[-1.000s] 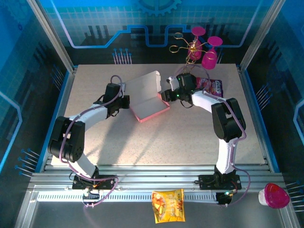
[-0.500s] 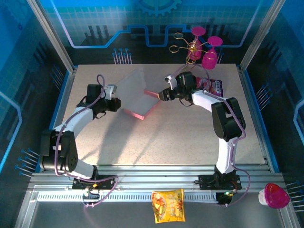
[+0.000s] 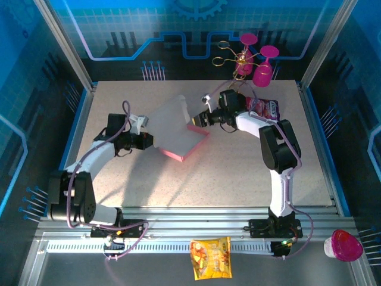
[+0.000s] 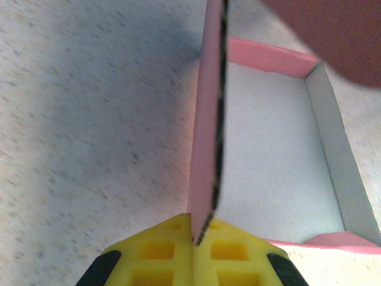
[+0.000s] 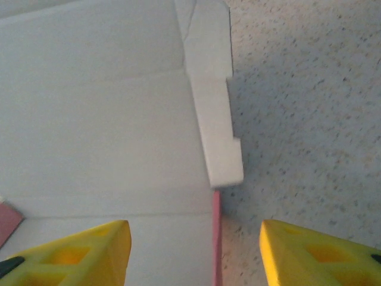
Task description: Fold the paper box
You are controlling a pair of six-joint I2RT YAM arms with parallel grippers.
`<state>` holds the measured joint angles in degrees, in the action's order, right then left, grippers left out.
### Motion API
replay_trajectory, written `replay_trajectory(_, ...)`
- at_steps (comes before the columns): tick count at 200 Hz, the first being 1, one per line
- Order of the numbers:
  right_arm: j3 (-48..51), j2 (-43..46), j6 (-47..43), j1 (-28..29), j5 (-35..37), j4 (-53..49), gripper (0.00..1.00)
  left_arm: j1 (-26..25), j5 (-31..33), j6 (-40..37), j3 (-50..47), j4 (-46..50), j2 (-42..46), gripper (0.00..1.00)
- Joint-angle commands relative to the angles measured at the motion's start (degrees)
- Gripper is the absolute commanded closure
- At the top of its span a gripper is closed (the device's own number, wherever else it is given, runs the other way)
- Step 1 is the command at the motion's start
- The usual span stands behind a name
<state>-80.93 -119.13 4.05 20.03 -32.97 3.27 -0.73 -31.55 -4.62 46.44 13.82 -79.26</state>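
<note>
A speckled beige counter point(image 3: 238, 173) carries a half-folded pink paper box point(image 3: 184, 142) near its middle, between two white robot arms. The box is a shallow tray with one tall, pale panel rising from its left side.

The left pincer point(image 3: 147, 141) is pressed together on the edge of that panel. Its wrist view shows the yellow fingers point(image 4: 161, 250) pinching the thin card, which stands upright beside the tray.

The right pincer point(image 3: 198, 120) sits at the far right corner of the box. Its jaws are spread and grip nothing. A notched side flap point(image 5: 217, 137) hangs loose just ahead of them.

The likely risks follow from this. Only one thin edge is held, so a sideways pull could crease the panel off its fold line, tear it, or drag the whole light box across the counter. The loose flap could end up outside the wall, not tucked in. A printed snack bag point(image 3: 265, 107) lies close behind the right arm and could be nudged.
</note>
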Motion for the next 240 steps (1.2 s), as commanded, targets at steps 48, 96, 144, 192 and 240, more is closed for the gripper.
replay_trajectory(48, 10.7, 9.8, -2.9, -2.2, -6.6, 0.2, 0.39, -5.4, -7.2, -9.5, -0.2, 8.0, 4.7, 1.00)
replay_trajectory(96, 9.5, 7.4, -4.7, -5.4, -12.3, -3.3, 0.40, -5.8, -5.7, -12.2, 2.7, 11.0, 1.7, 1.00)
replay_trajectory(144, 3.5, 2.8, -7.5, -5.5, -14.4, -11.5, 0.41, -5.5, -3.8, -13.0, 5.1, 12.2, -2.4, 1.00)
replay_trajectory(192, 3.1, 1.3, -7.1, -5.4, -13.5, -14.4, 0.44, -5.3, 0.8, -12.9, 7.6, 13.3, -6.1, 1.00)
replay_trajectory(240, 7.3, 5.2, -5.8, -5.3, -14.3, -12.4, 0.50, -5.3, 4.1, -12.1, 10.1, 14.1, -7.9, 1.00)
